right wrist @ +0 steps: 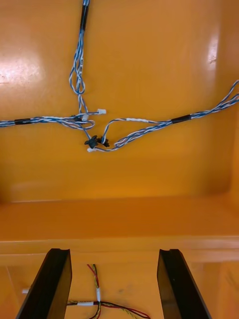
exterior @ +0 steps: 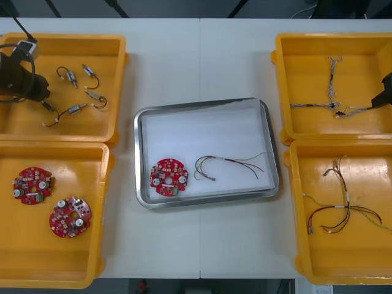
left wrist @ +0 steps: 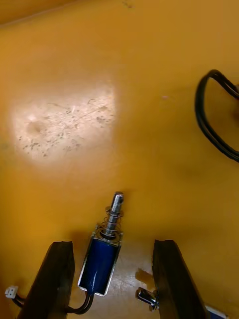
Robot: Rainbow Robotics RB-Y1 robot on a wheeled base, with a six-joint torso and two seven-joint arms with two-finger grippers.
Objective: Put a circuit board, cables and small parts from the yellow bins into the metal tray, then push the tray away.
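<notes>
So the light desk has a seam running front to back down its middle, and past its far edge there's just dark floor. The metal tray sits mid-desk, white inside, and it's already got a red circuit board at its near-left corner with a red and yellow cable lying right beside it.

The left end effector is down in the yellow bin at the far-left corner. It's spread wide, low over the bin floor, with a small metal part with a blue body and a spring pin lying between the fingers, not gripped. There's a loop of black cable a bit farther out.

The right end effector is at the desk's right edge, also wide with nothing in it. It hangs over the wall where the two right-hand bins meet. The twisted blue and white cables lie in the far-right yellow bin beyond it.

The near-left yellow bin has two more circuit boards.
</notes>
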